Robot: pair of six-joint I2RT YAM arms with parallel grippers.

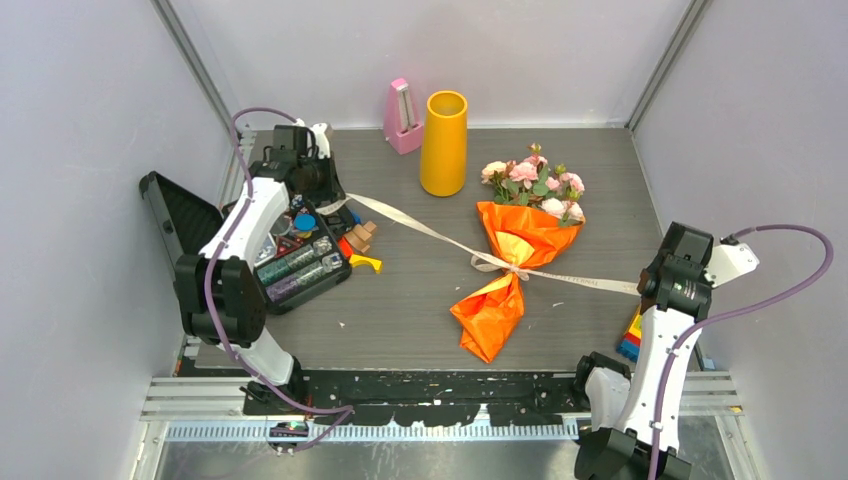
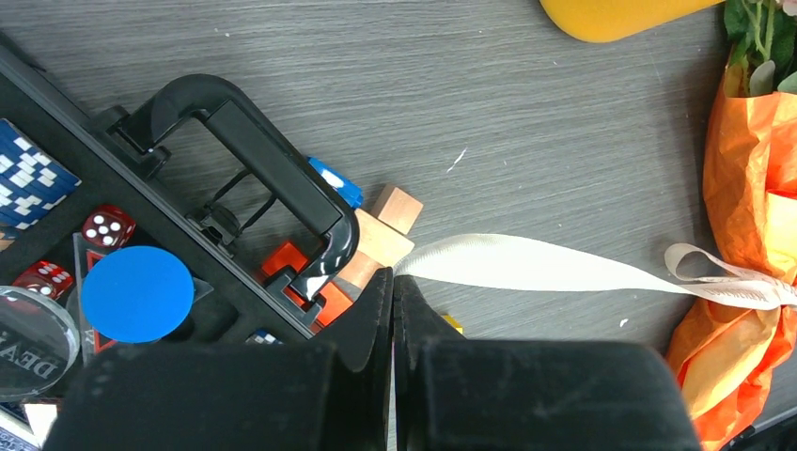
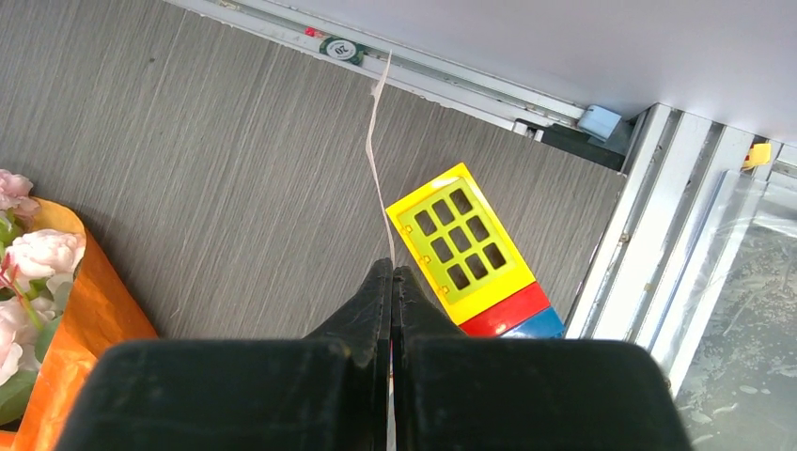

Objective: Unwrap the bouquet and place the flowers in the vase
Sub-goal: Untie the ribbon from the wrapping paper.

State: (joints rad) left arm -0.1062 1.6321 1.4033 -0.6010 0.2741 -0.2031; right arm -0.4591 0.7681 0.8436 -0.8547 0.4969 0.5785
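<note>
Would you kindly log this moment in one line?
left gripper: shut on ribbon | right gripper: shut on ribbon | bouquet: wrapped | vase: upright, flowerless

orange paper [image 1: 512, 262], pink flowers [image 1: 532, 180], yellow-orange vase [image 1: 444, 143], beige ribbon [image 1: 420, 228].

A dark grey wood-grain tabletop [image 1: 420, 300] sits inside a booth of 3 plain, pale lilac-grey walls: back wall [image 1: 420, 50], left wall [image 1: 80, 100] and right wall [image 1: 760, 100]. 2 slanted silver metal posts [image 1: 200, 65] mark the rear corners. A ribbed aluminium rail [image 1: 200, 395] runs along the near edge. The light is even and soft, casting faint shadows.
</note>
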